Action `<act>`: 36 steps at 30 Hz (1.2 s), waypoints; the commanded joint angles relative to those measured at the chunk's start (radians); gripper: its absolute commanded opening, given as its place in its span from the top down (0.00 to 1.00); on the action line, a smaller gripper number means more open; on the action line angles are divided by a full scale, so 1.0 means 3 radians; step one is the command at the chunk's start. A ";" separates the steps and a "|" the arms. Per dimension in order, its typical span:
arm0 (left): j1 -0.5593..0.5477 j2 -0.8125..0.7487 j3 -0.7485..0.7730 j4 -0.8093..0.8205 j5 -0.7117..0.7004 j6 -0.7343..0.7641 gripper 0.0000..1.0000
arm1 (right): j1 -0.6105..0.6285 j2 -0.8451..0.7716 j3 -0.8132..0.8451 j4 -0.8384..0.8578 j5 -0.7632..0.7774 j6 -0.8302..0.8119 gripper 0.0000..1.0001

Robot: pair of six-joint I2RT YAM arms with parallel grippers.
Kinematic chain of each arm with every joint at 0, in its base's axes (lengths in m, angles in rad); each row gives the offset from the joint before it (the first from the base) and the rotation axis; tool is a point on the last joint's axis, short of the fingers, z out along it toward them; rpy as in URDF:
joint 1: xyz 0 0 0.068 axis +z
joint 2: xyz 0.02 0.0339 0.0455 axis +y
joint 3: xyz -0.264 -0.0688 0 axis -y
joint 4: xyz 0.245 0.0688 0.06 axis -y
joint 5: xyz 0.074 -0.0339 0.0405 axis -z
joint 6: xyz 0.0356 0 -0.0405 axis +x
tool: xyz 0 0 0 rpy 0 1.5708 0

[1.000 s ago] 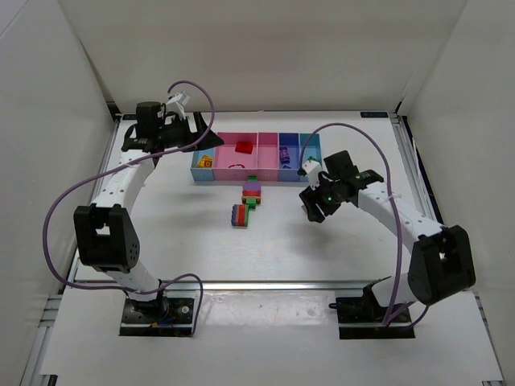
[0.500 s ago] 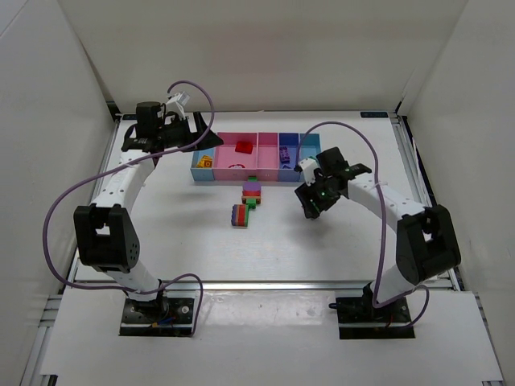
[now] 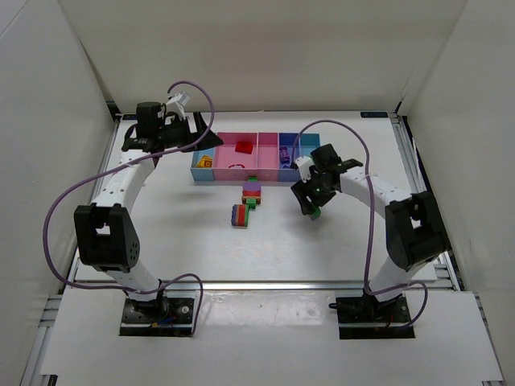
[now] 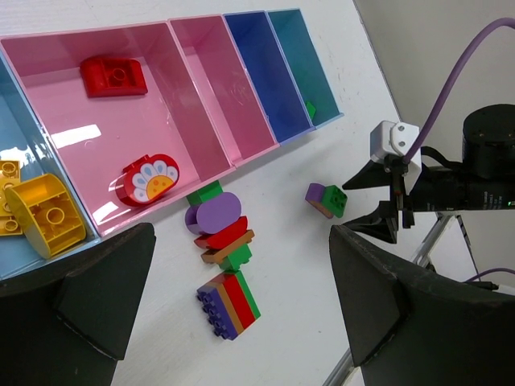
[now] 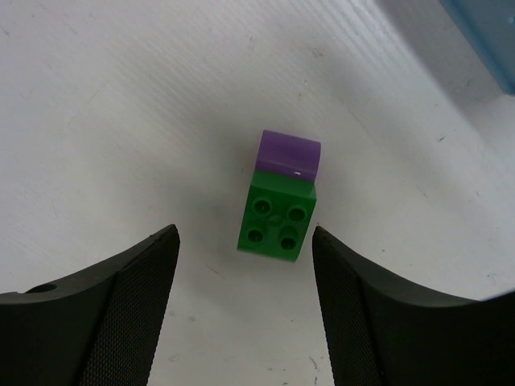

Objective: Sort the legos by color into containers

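One tray of five compartments, seven pieces inside it, three clusters outside.

The single long shallow plastic tray (image 3: pixel 229 178) has two light blue, two pink and one darker blue open compartment. In them lie two yellow studded bricks (image 4: pixel 44 213), two red plastic pieces (image 4: pixel 113 76), two purple pieces (image 3: pixel 284 153) and one small green bit (image 4: pixel 310 108). On the white table (image 3: pixel 201 241) sit three clusters: one stack of green, purple, red and brown pieces (image 4: pixel 219 229), one four-coloured striped block (image 4: pixel 228 303), and one green studded brick joined to a purple piece (image 5: pixel 278 217).
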 commanded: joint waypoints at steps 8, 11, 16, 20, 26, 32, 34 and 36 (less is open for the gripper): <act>-0.0001 0.0040 0.0122 -0.0029 0.0045 0.0036 0.01 | 0.0002 0.0134 0.0192 0.0077 0.0008 -0.0038 0.35; 0.0005 0.0055 0.0127 -0.0029 0.0045 0.0031 0.01 | 0.0002 0.0144 0.0166 0.0062 0.0008 -0.0053 0.36; -0.0001 0.0081 0.0137 -0.0014 0.0050 0.0021 0.01 | -0.0013 0.0190 0.0141 0.0072 0.0039 -0.0063 0.39; -0.0001 0.0091 0.0143 -0.0014 0.0055 0.0011 0.01 | -0.0019 0.0256 0.0187 0.0052 0.0054 -0.0058 0.40; -0.0001 0.0111 0.0153 -0.0014 0.0055 0.0011 0.01 | -0.0029 0.0333 0.0243 0.0042 0.0095 -0.0048 0.41; -0.0001 0.0111 0.0122 -0.0014 0.0050 0.0016 0.01 | -0.0029 0.0313 0.0217 0.0082 0.0095 -0.0038 0.64; -0.0001 0.0106 0.0107 -0.0004 0.0055 0.0011 0.01 | -0.0029 0.0302 0.0207 0.0072 0.0095 -0.0033 0.77; -0.0001 0.0101 0.0087 0.0007 0.0065 0.0006 0.01 | -0.0029 0.0267 0.0217 0.0062 0.0080 -0.0033 0.86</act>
